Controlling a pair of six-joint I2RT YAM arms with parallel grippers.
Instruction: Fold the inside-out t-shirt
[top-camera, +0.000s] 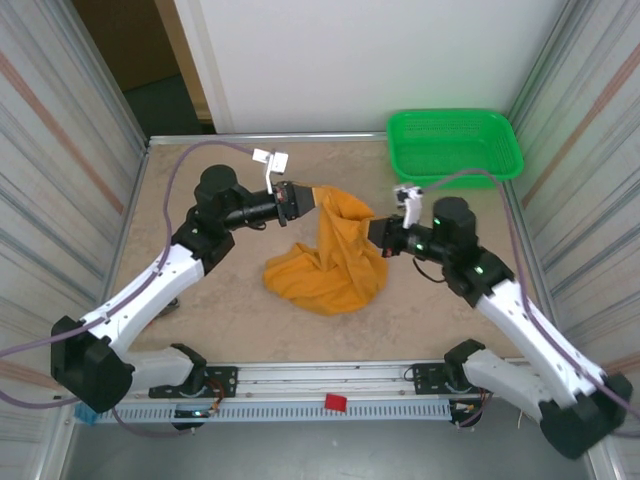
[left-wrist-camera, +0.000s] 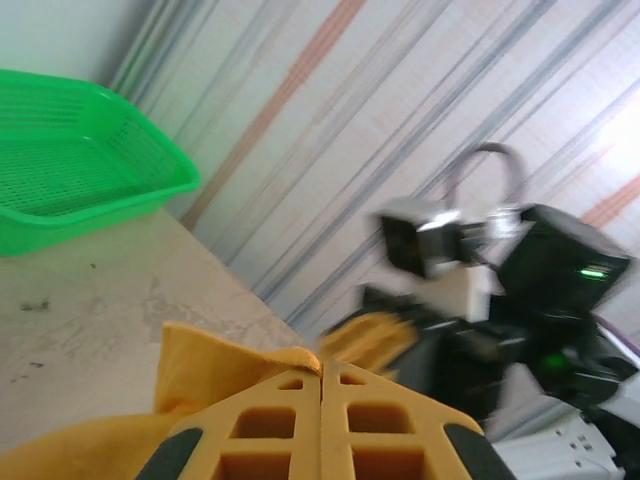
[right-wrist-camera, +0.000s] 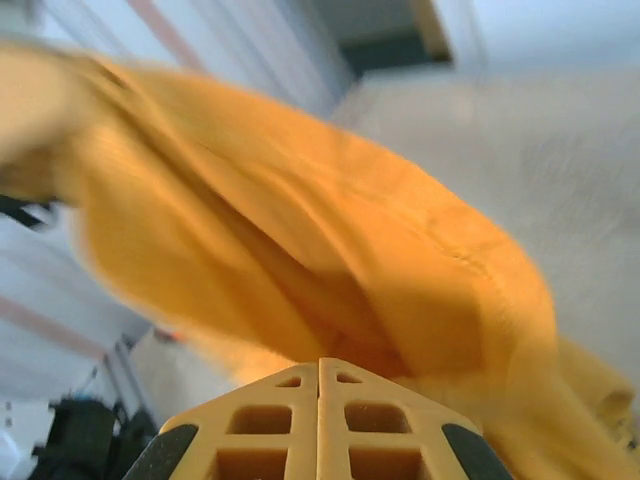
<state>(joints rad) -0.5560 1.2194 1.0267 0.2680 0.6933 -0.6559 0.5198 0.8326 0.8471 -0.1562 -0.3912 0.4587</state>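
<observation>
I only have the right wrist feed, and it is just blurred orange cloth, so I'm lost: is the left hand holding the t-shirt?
Observer: Yes, from above the left hand is shut on the top edge of the t-shirt, holding it up.
Operator: Is any of it resting lower down?
Observer: Its lower part lies bunched on the table between the arms.
Operator: Anything else out there?
Observer: A green basket sits at the far right corner, apart from the cloth.
</observation>
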